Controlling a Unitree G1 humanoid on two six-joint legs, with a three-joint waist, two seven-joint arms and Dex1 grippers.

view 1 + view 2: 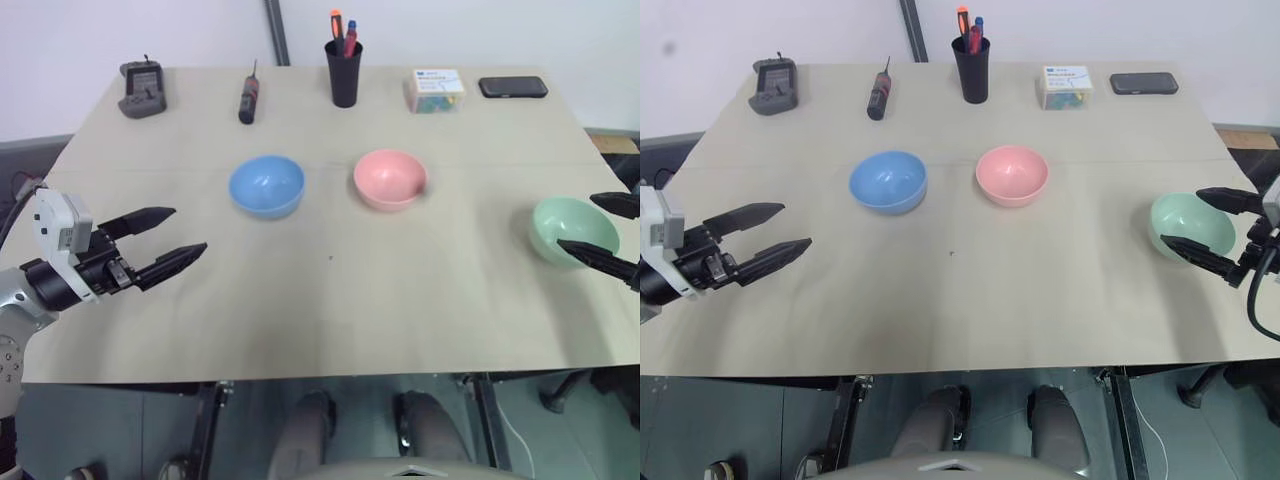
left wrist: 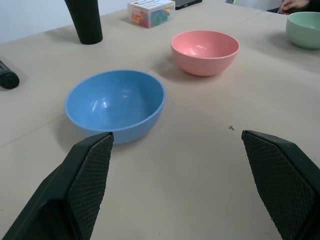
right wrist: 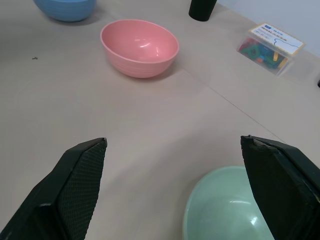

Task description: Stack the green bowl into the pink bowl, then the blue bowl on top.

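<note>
Right pincer (image 1: 1202,222) of mine hangs spread over the green bowl (image 1: 1191,226) at the frame's right edge, so I should pinch its rim squarely before carrying it to the pink bowl (image 1: 1011,175) at upper centre.
</note>
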